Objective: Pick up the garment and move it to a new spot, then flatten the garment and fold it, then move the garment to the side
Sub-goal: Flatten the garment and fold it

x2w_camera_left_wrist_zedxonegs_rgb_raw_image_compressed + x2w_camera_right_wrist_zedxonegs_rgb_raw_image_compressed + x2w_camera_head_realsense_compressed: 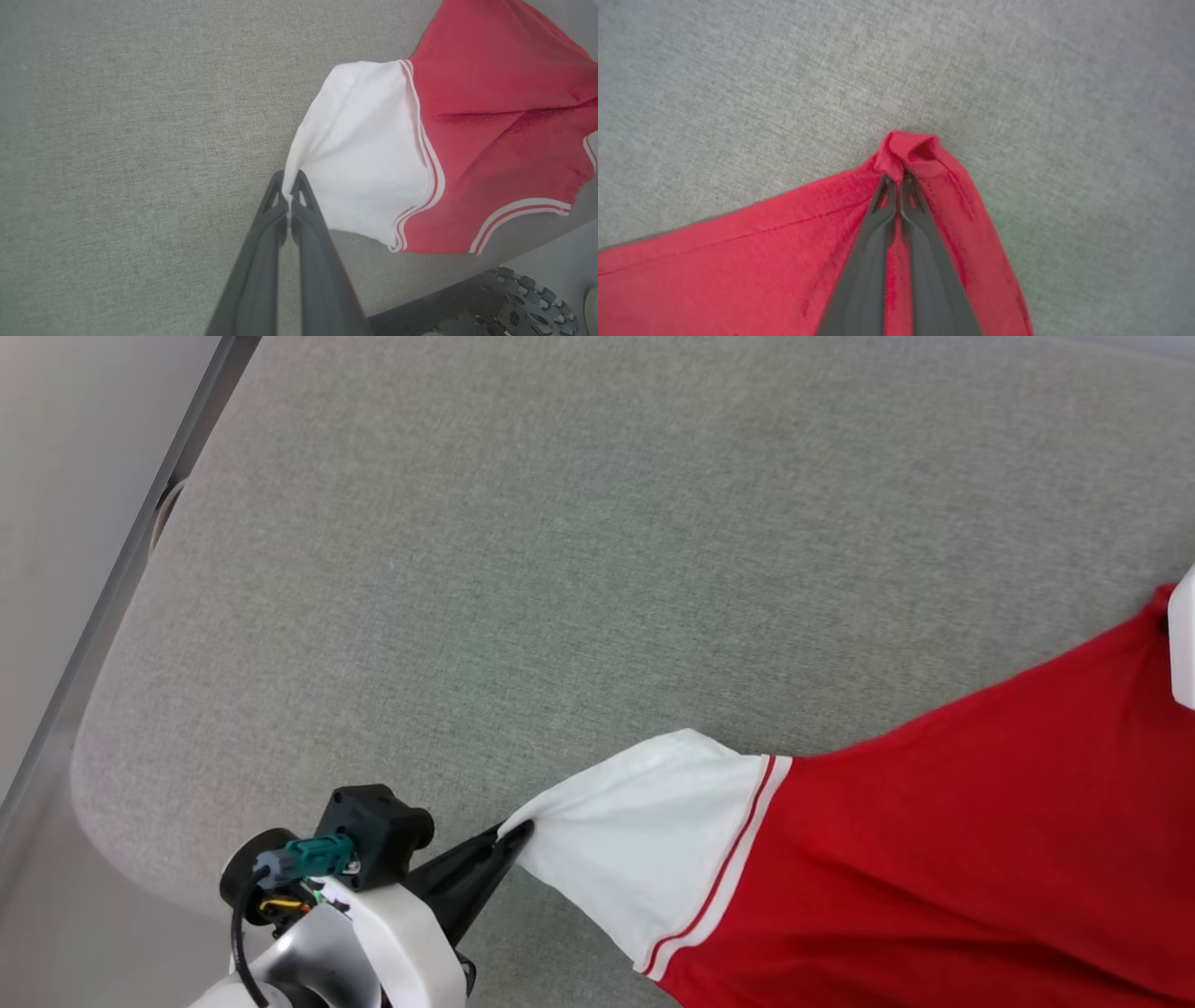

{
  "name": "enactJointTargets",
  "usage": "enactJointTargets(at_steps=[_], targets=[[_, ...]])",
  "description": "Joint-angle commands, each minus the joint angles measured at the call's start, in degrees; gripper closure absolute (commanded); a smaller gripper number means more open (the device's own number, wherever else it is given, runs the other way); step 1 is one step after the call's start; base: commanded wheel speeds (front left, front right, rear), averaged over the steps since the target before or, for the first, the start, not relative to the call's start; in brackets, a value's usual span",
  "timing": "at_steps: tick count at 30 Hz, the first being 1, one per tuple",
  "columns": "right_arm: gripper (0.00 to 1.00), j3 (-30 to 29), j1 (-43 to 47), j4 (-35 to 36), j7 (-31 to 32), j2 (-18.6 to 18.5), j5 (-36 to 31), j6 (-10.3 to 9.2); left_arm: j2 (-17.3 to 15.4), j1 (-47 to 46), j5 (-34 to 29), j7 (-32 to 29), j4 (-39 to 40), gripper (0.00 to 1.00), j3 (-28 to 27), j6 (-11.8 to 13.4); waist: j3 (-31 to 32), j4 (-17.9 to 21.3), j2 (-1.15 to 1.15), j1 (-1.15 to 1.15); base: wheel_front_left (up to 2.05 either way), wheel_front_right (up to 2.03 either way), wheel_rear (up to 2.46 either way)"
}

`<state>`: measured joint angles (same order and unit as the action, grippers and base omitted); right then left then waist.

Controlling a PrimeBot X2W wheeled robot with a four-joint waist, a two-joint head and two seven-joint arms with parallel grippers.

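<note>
Garment [738, 261] corner in right hand [900, 179] (wrist view)

We see a grey fabric-covered surface [597, 523], its rounded corner toward seven o'clock in the head view. Along its edge, from eleven o'clock down to eight, runs a grey metal strip [140, 537] with a pale plain area [56, 476] beyond it.

It looks like a plain robot lab or test room, though little of it shows. A wide grey fabric-covered table [597, 523] with a rounded corner stands over a smooth pale floor [556, 254], a metal rail [113, 588] beside it and a toothed machine wheel [532, 291] below its edge.
</note>
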<state>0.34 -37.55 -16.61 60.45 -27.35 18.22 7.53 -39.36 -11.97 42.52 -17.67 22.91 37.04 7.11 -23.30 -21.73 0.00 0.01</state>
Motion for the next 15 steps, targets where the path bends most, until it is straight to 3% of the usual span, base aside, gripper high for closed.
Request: enactJointTargets(at_steps=[1,15], targets=[[1.0,-0.1,-0.5,-0.4,-0.5,-0.3,-0.1,-0.08,-0.2,-0.5,0.0,0.3,0.0,1.0,-0.2,0.1,1.0,0.8,0.0,-0.01,0.0,0.0,0.0],[1.0,2.3,-4.2,-0.3,-15.5,-0.2,4.1,-0.08,-3.1,0.1,-0.5,4.0,1.5,1.0,-5.8,3.2,9.7,9.0,0.0,-0.01,0.0,0.0,0.0]])
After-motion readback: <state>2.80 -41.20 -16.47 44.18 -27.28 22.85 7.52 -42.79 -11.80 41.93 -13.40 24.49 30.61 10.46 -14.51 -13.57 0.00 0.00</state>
